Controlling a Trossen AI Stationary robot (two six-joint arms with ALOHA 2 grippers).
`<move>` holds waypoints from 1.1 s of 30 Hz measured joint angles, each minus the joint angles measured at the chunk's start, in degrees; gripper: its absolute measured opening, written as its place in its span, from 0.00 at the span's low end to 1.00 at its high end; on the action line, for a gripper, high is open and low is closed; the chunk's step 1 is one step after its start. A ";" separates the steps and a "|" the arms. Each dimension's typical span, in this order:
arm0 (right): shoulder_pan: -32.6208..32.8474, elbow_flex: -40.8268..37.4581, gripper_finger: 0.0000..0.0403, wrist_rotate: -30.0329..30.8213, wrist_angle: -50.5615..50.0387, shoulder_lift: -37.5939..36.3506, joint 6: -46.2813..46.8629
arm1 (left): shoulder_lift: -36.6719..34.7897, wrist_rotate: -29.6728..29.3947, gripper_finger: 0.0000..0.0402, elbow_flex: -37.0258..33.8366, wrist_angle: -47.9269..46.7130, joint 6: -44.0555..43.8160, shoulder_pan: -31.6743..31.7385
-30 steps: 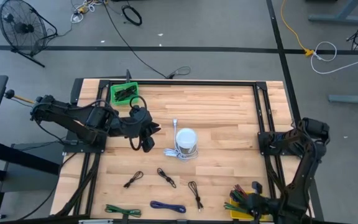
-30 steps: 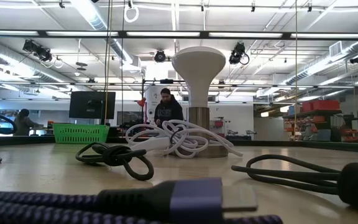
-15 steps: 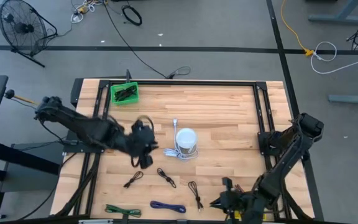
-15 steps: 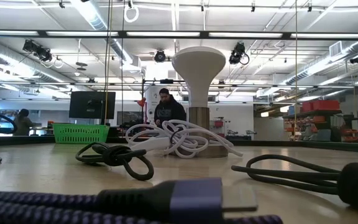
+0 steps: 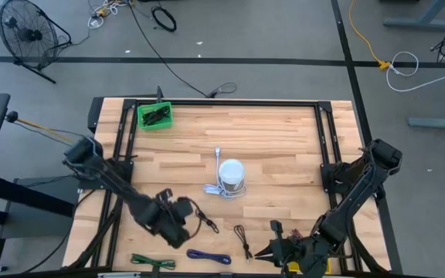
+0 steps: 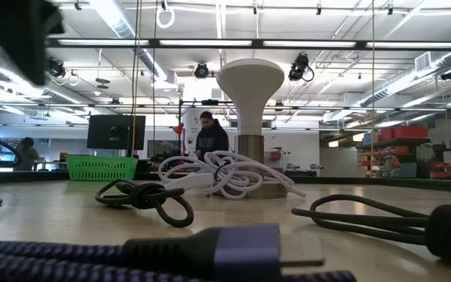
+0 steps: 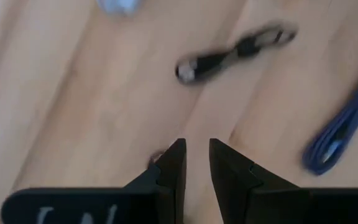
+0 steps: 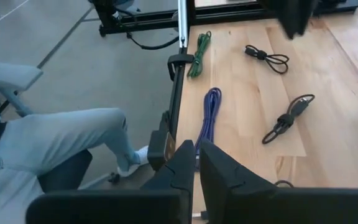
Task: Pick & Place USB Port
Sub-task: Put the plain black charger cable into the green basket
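Several coiled USB cables lie along the near part of the table: three black ones (image 5: 207,220) (image 5: 243,239), a blue one (image 5: 208,256) and a green one (image 5: 153,262). My left gripper (image 5: 178,224) hangs low over the spot beside the first black cable. In its wrist view the left gripper (image 7: 196,163) shows a narrow gap, with a black cable (image 7: 235,50) and the blue cable (image 7: 340,130) ahead. My right gripper (image 5: 275,251) is shut near the table's near edge, pointing left at the blue cable (image 8: 210,118). A green basket (image 5: 154,116) stands at the far left.
A white round-topped stand (image 5: 232,176) with a white cable (image 5: 216,188) coiled at its foot sits mid-table. A seated person's leg (image 8: 61,137) is beyond the near edge. The black frame rail (image 8: 178,81) runs along that edge. Bare wood lies between stand and basket.
My left gripper has swept from the table's middle left, beside the white stand, toward the near edge and down over the black cables. My right gripper swung left along the near edge, away from the near right corner, then nearly stopped. No cable has moved.
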 joint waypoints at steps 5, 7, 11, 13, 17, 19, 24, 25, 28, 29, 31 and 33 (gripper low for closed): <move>0.00 0.00 0.07 0.02 0.79 0.00 -0.02 | 6.19 2.86 0.19 0.00 -2.07 -3.59 -2.23; 0.00 0.00 0.07 0.03 1.18 0.00 0.00 | 8.09 5.77 0.19 0.00 -3.96 -3.98 -2.39; 0.00 0.00 0.07 0.02 1.67 0.00 0.00 | 10.40 9.09 0.20 0.00 -9.20 -7.29 -2.69; 0.00 0.00 0.07 0.02 1.94 0.00 0.00 | 10.88 9.44 0.21 0.00 -10.70 -8.48 -2.80; 0.00 0.00 0.07 0.02 3.12 0.00 -0.02 | 10.92 10.14 0.28 0.00 -10.53 -10.01 -3.31; 0.00 0.00 0.07 -0.05 3.48 0.00 -0.02 | 10.92 10.66 0.31 0.02 -9.49 -11.39 -3.92; 0.00 0.00 0.07 -0.07 3.68 0.00 -0.02 | 11.09 11.92 0.40 0.02 -8.26 -13.94 -5.20; 0.00 0.00 0.07 -0.08 3.70 0.00 -0.02 | 11.09 11.90 0.42 0.02 -8.41 -14.66 -5.45; 0.00 0.00 0.07 -0.09 3.67 0.00 -0.02 | 11.09 11.47 0.45 0.02 -7.62 -16.33 -5.96; 0.00 0.00 0.07 -0.06 3.70 0.00 -0.02 | 11.09 11.34 0.46 0.02 -7.55 -17.00 -6.16; 0.00 0.00 0.07 -0.07 3.70 0.00 -0.02 | 11.09 11.20 0.47 0.02 -7.71 -17.50 -6.23; 0.00 0.00 0.07 -0.07 3.93 0.00 -0.02 | 11.09 10.81 0.47 -0.56 -7.15 -17.66 -6.23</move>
